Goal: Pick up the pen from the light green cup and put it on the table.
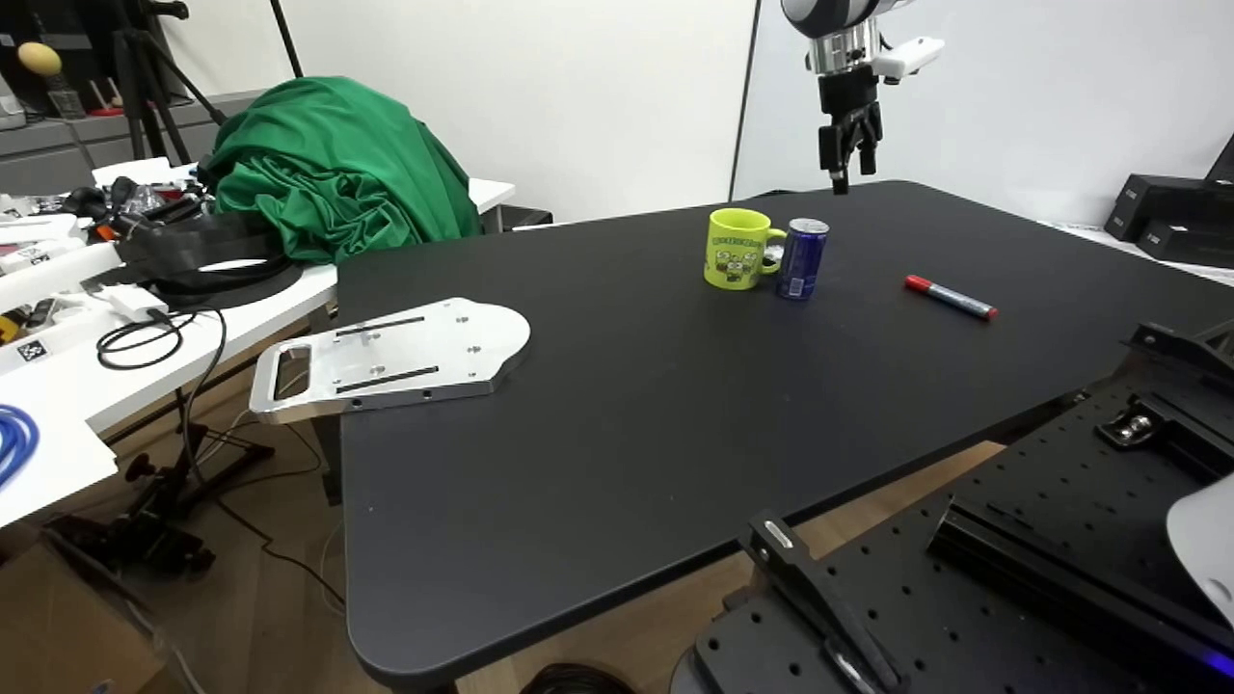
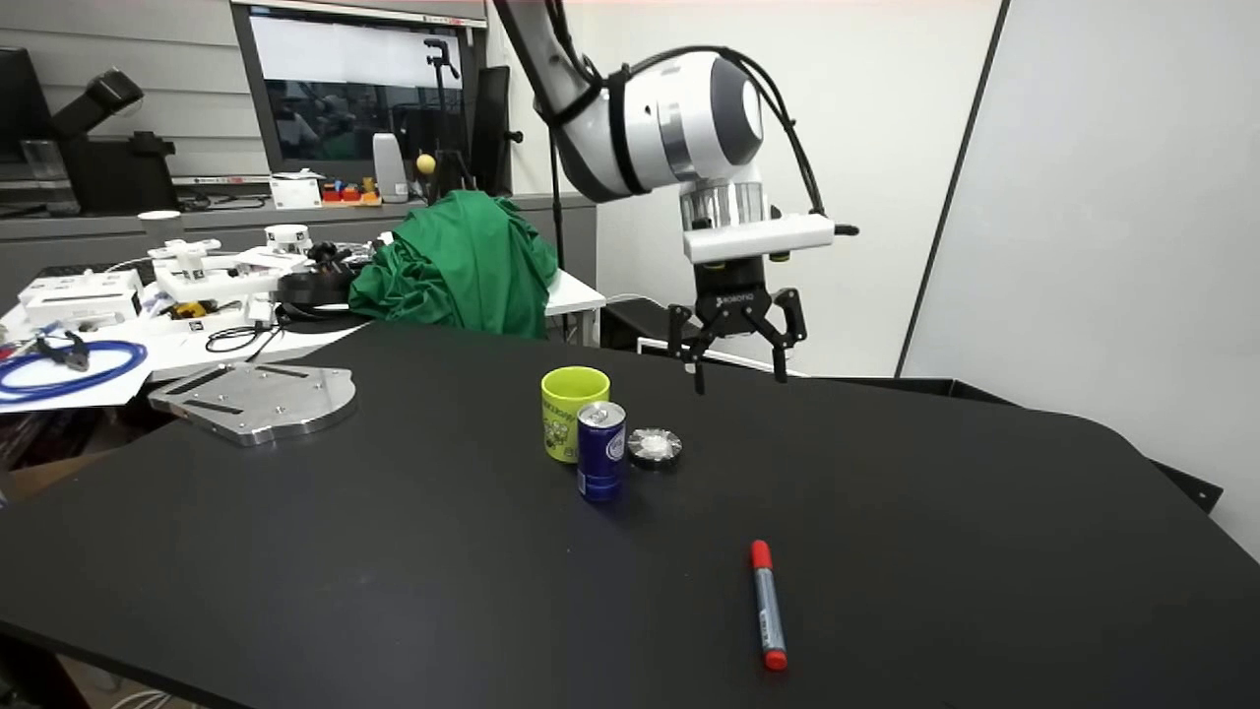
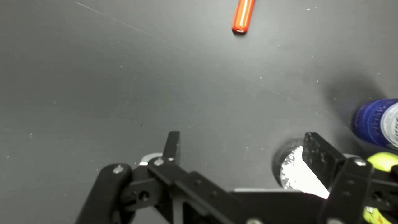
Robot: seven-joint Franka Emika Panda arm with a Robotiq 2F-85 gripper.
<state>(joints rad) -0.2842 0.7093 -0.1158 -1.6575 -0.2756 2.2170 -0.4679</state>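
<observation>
The pen, red-ended with a grey barrel, lies on the black table [image 1: 578,463] in both exterior views [image 1: 951,297] [image 2: 768,606]. Its red end [image 3: 243,17] shows at the top of the wrist view. The light green cup [image 1: 736,251] stands upright on the table; it is partly behind a blue can in an exterior view [image 2: 561,418], and a bit of it shows at the right of the wrist view [image 3: 385,160]. My gripper [image 2: 740,382] is open with nothing between its fingers, pointing down above the table, apart from pen and cup; its fingers also show in the wrist view [image 3: 242,133].
A blue can [image 2: 601,453] stands right by the cup. A low round dark item with a shiny top [image 2: 655,446] lies beside them, partly under a finger in the wrist view [image 3: 301,174]. A metal plate [image 1: 415,352] overhangs the table edge. A cluttered white table holds a green cloth [image 1: 333,173].
</observation>
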